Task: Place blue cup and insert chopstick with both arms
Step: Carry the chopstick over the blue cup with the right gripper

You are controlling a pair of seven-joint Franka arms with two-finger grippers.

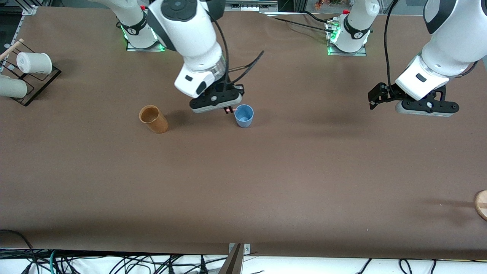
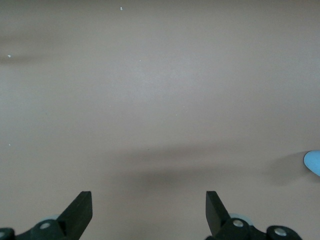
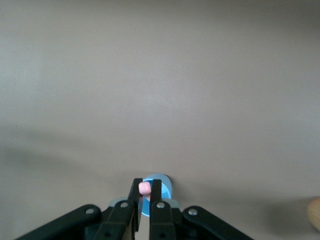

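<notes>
The blue cup [image 1: 244, 115] stands upright on the brown table, open end up. My right gripper [image 1: 228, 109] is over its rim and is shut on the pink chopstick [image 3: 144, 188], held end-on above the blue cup [image 3: 161, 187]. Only the chopstick's pink tip [image 1: 229, 110] shows in the front view. My left gripper [image 1: 426, 108] is open and empty, and waits above the table toward the left arm's end. In the left wrist view its fingers [image 2: 80, 210] stand wide apart over bare table, and a sliver of the blue cup [image 2: 313, 162] shows at the edge.
A brown wooden cup [image 1: 153, 118] stands beside the blue cup toward the right arm's end. A black wire rack [image 1: 36, 82] with white cups [image 1: 34, 63] sits at that end. A round wooden piece [image 1: 481, 204] lies at the table edge near the left arm's end.
</notes>
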